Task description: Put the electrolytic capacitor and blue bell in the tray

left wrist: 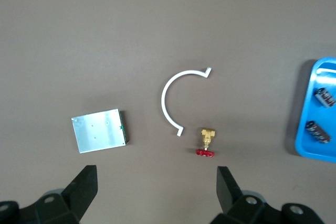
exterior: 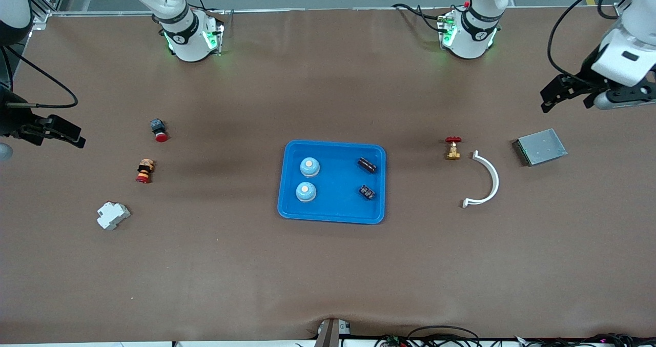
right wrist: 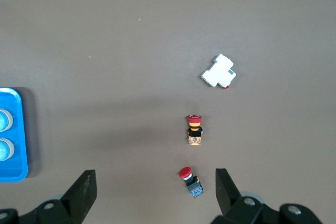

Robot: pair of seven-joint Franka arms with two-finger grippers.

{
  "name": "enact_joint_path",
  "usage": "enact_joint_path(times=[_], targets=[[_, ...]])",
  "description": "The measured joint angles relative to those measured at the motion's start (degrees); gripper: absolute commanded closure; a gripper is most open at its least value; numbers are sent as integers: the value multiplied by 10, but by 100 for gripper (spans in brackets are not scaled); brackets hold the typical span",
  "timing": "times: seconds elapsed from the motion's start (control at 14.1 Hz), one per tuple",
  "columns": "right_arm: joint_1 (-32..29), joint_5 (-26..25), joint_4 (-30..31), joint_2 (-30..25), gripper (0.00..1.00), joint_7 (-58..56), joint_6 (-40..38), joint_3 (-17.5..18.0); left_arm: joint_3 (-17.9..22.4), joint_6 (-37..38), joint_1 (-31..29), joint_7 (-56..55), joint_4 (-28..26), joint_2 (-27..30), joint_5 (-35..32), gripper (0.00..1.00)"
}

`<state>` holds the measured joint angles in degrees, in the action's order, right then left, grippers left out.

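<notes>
You have the brown table (exterior: 328, 275) spread wide under both arms, and at its middle sits the blue tray (exterior: 332, 215), the biggest item on it. Inside that tray you can count two blue bells (exterior: 309, 167) standing upright along the edge toward the right arm's end, one nearer the front camera than the other, and two black electrolytic capacitors (exterior: 367, 165) lying on their sides along the edge toward the left arm's end — again one nearer the camera, one farther. Next in size, the grey metal box (exterior: 541, 146) lies flat near the left arm's end of the table, and beside it, toward the tray, you see the white curved bracket (exterior: 489, 179), a half ring lying flat. Just beside the bracket's upper tip lies a small brass valve with a red handwheel (exterior: 453, 147). Toward the right arm's end you find a white plastic block (exterior: 113, 215) nearest the front camera, then a red-capped push button with an orange body (exterior: 145, 171) lying on its side, and farther still a red button on a dark blue body (exterior: 159, 129). Your left gripper (exterior: 564, 95) hangs over bare table just beside the metal box, fingers spread wide and holding nothing; your right gripper (exterior: 61, 133) waits over the table at the right arm's end — fingers likewise spread, empty.
</notes>
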<state>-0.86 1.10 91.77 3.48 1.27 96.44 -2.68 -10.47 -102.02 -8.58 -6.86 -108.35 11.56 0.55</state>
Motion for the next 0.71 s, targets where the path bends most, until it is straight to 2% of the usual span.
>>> enact_joint_path(times=[0.14, 0.28, 0.42, 0.71], targets=[[0, 0, 0, 0, 0, 0, 0, 2, 0, 46, 0, 0, 91, -51, 0, 0], [0, 0, 0, 0, 0, 0, 0, 6, 0, 67, 1, 0, 152, -90, 0, 0], [0, 0, 0, 0, 0, 0, 0, 7, -4, 73, 2, 0, 173, -106, 0, 0], [0, 0, 0, 0, 0, 0, 0, 7, -13, 76, 3, 0, 179, -108, 0, 0]])
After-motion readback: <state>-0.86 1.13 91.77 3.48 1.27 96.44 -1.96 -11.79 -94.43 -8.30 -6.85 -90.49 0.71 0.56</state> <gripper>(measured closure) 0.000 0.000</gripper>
